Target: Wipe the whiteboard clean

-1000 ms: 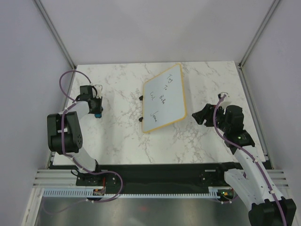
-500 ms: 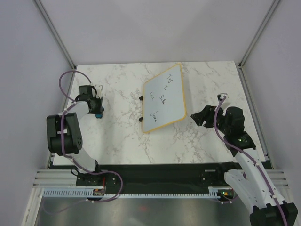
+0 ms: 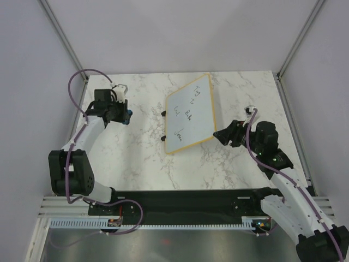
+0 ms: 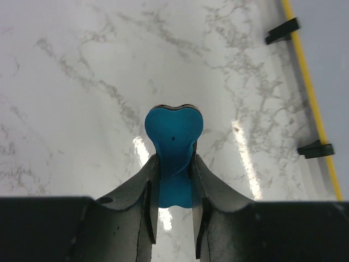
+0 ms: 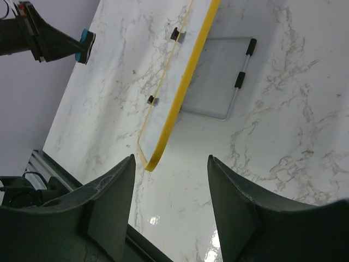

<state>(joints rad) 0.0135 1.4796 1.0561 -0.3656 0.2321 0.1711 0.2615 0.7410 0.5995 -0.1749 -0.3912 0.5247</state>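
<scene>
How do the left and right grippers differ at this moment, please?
The left gripper is shut on a blue eraser; the right gripper is open and empty. The left gripper sits well away from the whiteboard, over the marble table, while the right gripper is close to the board's near right corner. Both are dark two-finger grippers pointing toward the board, whose handwriting is not yet erased.
</scene>
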